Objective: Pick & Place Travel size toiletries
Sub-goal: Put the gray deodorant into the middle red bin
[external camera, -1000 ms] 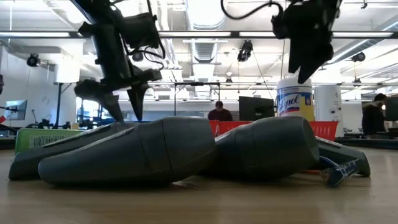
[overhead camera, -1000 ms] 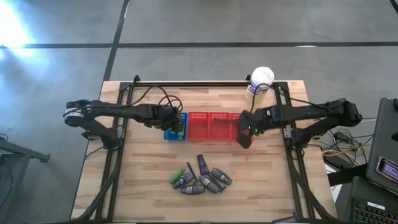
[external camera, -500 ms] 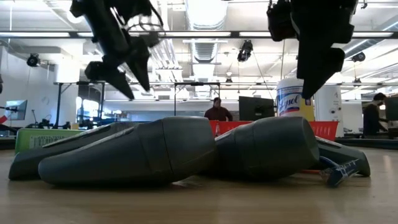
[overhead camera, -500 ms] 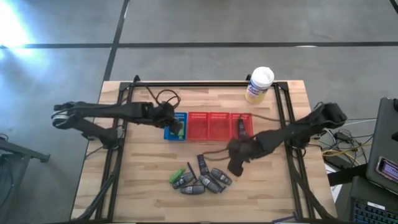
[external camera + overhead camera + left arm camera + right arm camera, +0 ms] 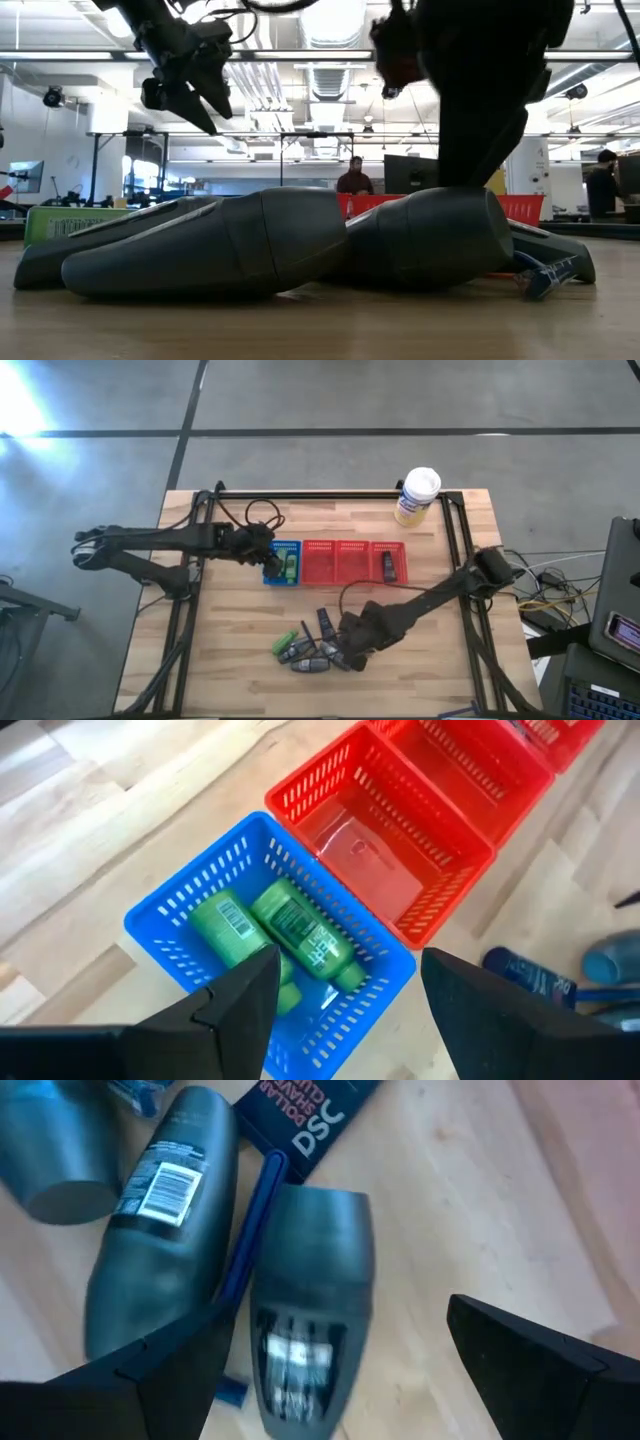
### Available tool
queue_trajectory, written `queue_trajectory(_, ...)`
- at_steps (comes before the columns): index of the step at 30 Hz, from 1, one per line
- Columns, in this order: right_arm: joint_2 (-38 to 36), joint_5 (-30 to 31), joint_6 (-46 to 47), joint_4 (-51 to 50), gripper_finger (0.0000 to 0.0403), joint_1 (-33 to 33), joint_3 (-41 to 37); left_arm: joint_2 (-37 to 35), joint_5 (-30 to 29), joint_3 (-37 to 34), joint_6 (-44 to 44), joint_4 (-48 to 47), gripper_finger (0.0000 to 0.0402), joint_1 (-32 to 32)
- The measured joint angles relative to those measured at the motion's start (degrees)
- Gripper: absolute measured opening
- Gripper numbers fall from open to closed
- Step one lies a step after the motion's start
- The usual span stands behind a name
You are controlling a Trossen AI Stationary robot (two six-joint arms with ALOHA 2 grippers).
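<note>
Several dark grey tubes and one green bottle (image 5: 284, 639) lie in a pile (image 5: 318, 648) on the wood near the table's near edge, with a navy packet (image 5: 305, 1115) and a blue razor (image 5: 250, 1230) among them. My right gripper (image 5: 348, 648) is open and hangs low over the pile's right side. In the right wrist view its fingers (image 5: 335, 1320) stand on either side of one grey tube (image 5: 312, 1270), apart from it. My left gripper (image 5: 348, 970) is open above the blue basket (image 5: 283, 563), which holds two green bottles (image 5: 285, 925). A dark bottle (image 5: 388, 567) lies in the rightmost red compartment.
A row of red baskets (image 5: 338, 560) stands right of the blue one at mid-table. The yellow-and-white canister (image 5: 417, 496) stands at the far right corner. Black frame rails (image 5: 190, 610) run along the table's sides. Bare wood lies left and right of the pile.
My right gripper has swung from the rightmost red compartment toward the near edge and the left, and has come down over the pile. The dark bottle now shows in that compartment. My left gripper has risen above the blue basket.
</note>
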Motion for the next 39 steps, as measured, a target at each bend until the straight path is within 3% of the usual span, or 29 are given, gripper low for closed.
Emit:
queue_trajectory(9,5.4,-1.7,1.8,-0.1,0.0351,-0.4,1.6,0.0,0.0,0.0,4.4,-1.6,0.0248,0.0)
queue_trajectory(13,5.6,-3.3,1.6,-1.4,0.0311,-1.0,0.6,0.0,0.0,0.0,5.4,-1.5,0.0248,0.0)
queue_trajectory(20,1.9,-4.1,2.5,-1.9,0.0198,-4.2,-1.7,0.0,-0.1,0.0,6.2,-1.5,0.0248,0.1)
queue_trajectory(24,-3.6,-3.9,4.0,-2.8,0.0198,-6.9,-2.4,0.0,-0.1,0.0,6.3,-1.5,0.0248,0.1)
queue_trajectory(28,-11.6,-0.2,9.7,-4.2,0.0198,-12.6,-2.4,-0.8,-0.1,0.0,7.6,-1.6,0.0248,0.1)
queue_trajectory(33,-18.2,3.0,17.4,-4.3,0.0198,-24.9,-3.2,-2.0,-0.6,0.0,8.4,-1.6,0.0248,0.0)
queue_trajectory(39,-15.0,-4.0,13.7,-1.2,0.0206,-35.1,-3.5,-2.5,-2.6,-0.1,8.3,-1.5,0.0248,0.0)
